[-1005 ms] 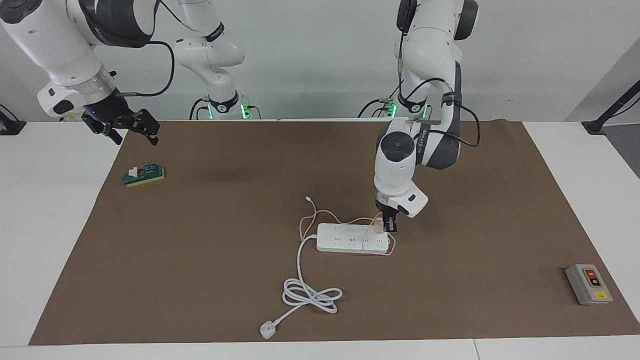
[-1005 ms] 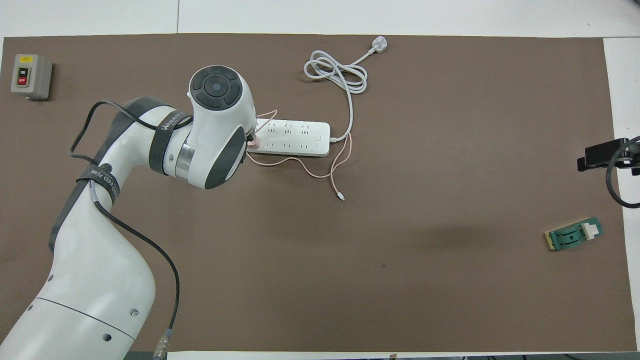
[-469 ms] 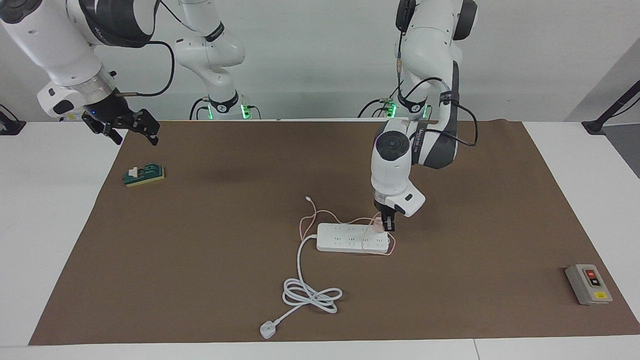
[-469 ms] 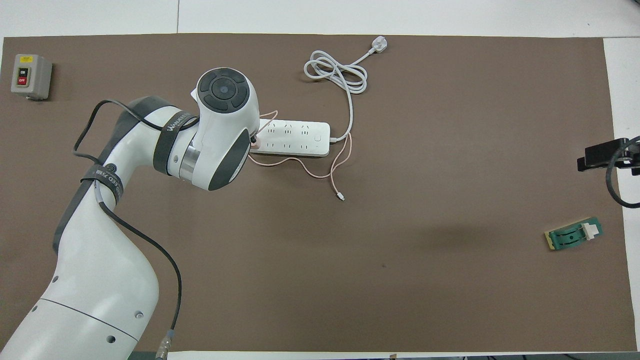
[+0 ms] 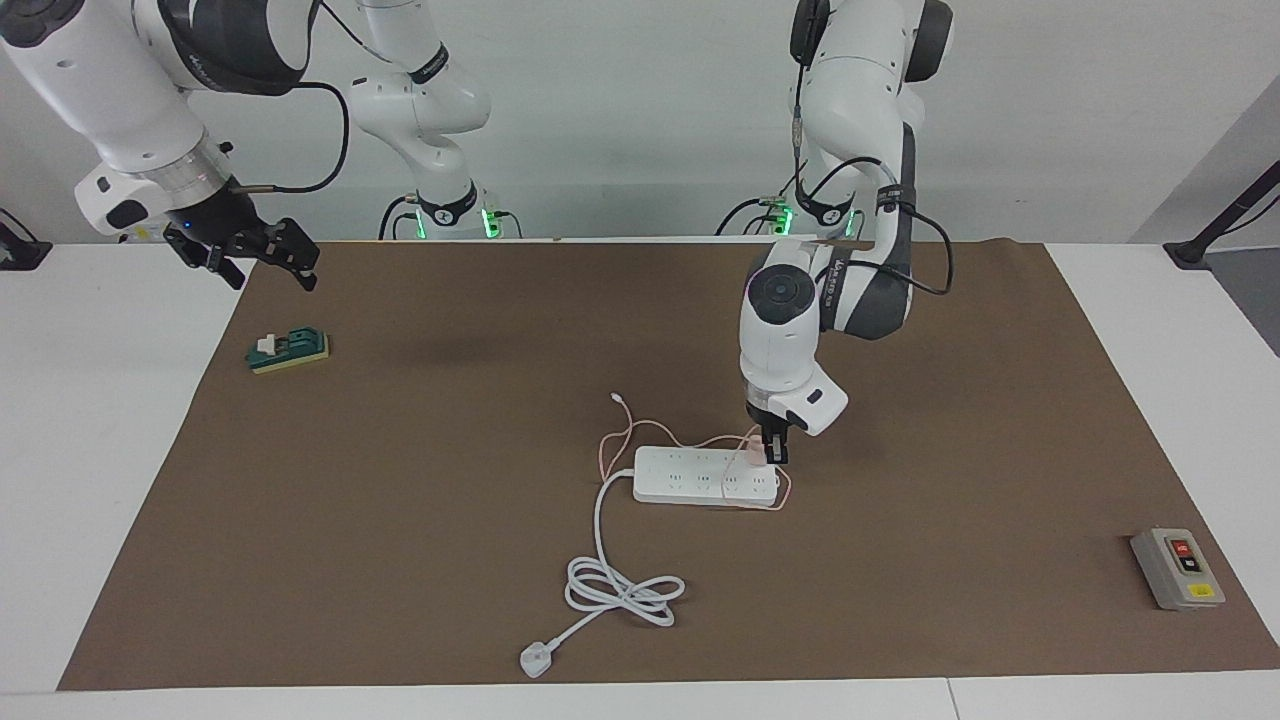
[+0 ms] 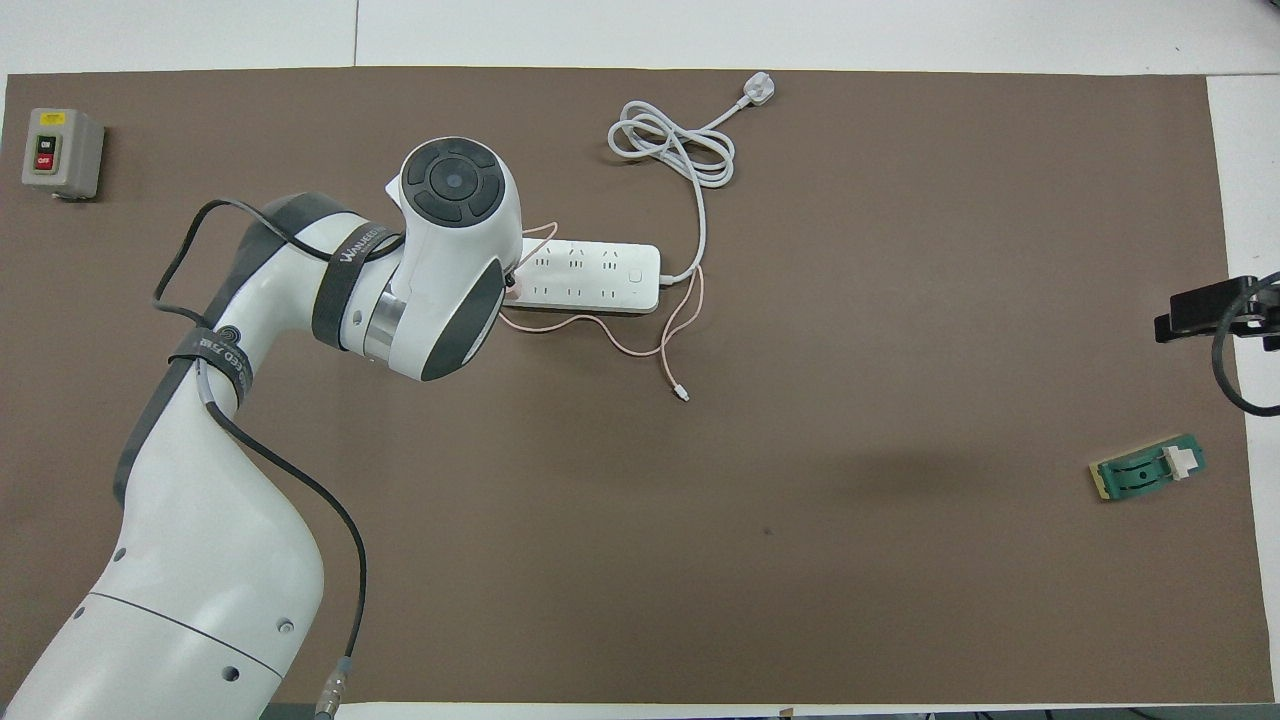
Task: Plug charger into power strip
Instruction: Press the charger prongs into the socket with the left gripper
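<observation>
The white power strip [image 5: 705, 477] lies flat near the middle of the brown mat [image 5: 450, 420], and it shows in the overhead view too [image 6: 590, 278]. My left gripper [image 5: 772, 452] points straight down over the strip's end toward the left arm's side. It is shut on the pale pink charger [image 5: 757, 447], which sits at the strip's top face. Whether its prongs are in a socket I cannot tell. From overhead the wrist hides all but a sliver of the charger [image 6: 510, 287]. Its thin pink cable [image 5: 625, 432] loops beside the strip. My right gripper [image 5: 268, 268] waits open above the mat's edge.
The strip's thick white cord [image 5: 620, 590] coils farther from the robots and ends in a white plug [image 5: 535, 660]. A grey button box [image 5: 1178, 568] sits at the left arm's end. A small green block [image 5: 288, 350] lies under the right gripper's side.
The left arm's wrist has swung a little toward the right arm's end, but the charger has stayed in place over the strip's end. The right arm has not moved.
</observation>
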### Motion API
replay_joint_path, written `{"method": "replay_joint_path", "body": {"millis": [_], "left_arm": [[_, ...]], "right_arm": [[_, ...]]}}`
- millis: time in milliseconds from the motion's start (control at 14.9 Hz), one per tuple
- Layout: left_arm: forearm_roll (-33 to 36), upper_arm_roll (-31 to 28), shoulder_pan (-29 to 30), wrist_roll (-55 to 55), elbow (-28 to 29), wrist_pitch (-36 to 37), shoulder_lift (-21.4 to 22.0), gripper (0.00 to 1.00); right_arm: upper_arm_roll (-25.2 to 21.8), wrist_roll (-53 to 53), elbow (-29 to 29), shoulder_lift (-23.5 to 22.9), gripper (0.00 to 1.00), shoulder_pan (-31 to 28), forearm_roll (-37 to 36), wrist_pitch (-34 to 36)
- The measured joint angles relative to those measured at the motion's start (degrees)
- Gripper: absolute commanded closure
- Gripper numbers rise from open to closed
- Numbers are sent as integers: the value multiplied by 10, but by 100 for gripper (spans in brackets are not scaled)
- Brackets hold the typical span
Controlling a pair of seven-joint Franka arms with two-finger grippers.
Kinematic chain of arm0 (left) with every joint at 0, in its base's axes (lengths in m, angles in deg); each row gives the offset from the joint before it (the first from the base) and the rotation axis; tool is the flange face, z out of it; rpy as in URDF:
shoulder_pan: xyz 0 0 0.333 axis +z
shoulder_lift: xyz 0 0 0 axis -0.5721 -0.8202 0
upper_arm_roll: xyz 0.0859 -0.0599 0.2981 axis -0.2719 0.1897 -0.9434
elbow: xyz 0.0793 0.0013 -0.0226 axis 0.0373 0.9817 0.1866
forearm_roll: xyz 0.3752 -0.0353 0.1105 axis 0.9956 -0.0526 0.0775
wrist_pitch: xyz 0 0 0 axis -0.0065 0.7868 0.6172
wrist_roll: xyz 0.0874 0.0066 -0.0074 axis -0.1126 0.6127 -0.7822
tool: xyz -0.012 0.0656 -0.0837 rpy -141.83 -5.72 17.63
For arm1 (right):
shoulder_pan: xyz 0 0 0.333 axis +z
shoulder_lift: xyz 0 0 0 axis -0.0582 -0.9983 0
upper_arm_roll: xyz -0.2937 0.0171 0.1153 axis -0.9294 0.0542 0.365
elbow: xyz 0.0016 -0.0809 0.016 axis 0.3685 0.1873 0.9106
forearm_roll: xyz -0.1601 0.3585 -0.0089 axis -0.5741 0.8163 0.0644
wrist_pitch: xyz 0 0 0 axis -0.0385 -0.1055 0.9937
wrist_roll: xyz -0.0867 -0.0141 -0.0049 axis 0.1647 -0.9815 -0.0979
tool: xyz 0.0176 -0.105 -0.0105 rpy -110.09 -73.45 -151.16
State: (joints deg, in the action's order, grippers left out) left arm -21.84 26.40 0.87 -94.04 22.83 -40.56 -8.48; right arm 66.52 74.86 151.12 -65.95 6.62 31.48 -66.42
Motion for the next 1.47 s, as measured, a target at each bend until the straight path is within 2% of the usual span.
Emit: {"method": "replay_joint_path", "body": {"millis": [1475], "left_arm": [[9, -2, -5, 0, -2, -4, -8, 100]], "right_arm": [[0, 0, 0, 0, 0, 0, 0, 0]]}}
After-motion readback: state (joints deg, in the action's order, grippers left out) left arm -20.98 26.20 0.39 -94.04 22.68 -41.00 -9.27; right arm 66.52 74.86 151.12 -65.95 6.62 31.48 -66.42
